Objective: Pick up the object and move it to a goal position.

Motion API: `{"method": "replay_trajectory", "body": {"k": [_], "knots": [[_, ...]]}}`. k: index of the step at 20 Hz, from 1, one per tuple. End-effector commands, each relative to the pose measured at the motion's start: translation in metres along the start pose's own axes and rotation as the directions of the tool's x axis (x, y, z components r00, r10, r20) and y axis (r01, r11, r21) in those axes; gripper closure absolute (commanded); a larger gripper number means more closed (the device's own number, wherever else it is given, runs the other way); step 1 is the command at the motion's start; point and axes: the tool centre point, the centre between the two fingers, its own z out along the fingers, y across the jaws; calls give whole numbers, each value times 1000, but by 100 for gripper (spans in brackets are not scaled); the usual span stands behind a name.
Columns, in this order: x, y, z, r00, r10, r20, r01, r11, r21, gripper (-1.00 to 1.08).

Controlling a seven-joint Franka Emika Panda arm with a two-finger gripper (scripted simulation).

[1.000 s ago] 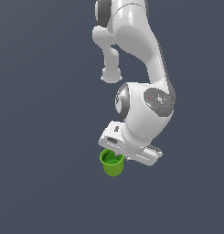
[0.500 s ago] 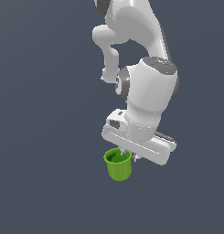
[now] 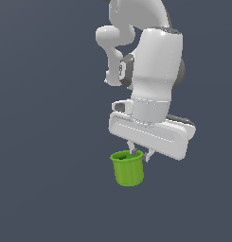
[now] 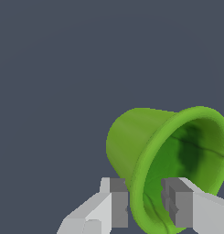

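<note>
Cup (image 4: 145,151), lime green, one only, nearest the wrist camera and filling much of that view: rim ridge facing the lens, darker green inside. Gripper (image 4: 145,205) is clamped on the cup wall at the rim, one grey pad outside, one finger (image 4: 177,203) inside the mouth. So the claw is narrow, pinching just the thin wall, not wrapped around the body.

Exterior view: cup (image 3: 128,168) hangs just below the white gripper (image 3: 138,153), upright or nearly so, carried in mid-air with nothing seen under it. One Panda arm (image 3: 153,71) above, folded over the hand. Behind it only flat dark grey; no goal marker shows in either view.

Risks, as judgement: rim pinch is a small contact area, so the cup could pivot or slip out if the arm swings or stops hard. In the wrist view the cup looks tilted against the fingers, which hints that the hold is not square. The cup hangs off-centre under the wide hand. Goal unseen, so how much travel is left cannot be told.

Count: one cup, one gripper, two fingers, one arm.
</note>
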Motion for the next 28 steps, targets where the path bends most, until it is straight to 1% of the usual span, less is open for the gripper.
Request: {"method": "replay_trajectory", "body": {"k": [1,5,9,15,21,28], "knots": [[7,-5,-16,998,42,-44,-40,998,42,108],[15,-10,-39,988,108,-107,-97,990,107,108],[21,-12,-61,971,174,-163,-146,974,171,108],[27,-14,-89,941,256,-223,-199,948,250,108],[30,-13,-110,912,316,-262,-231,923,308,108],[32,-12,-127,884,365,-293,-254,900,354,108]]}}
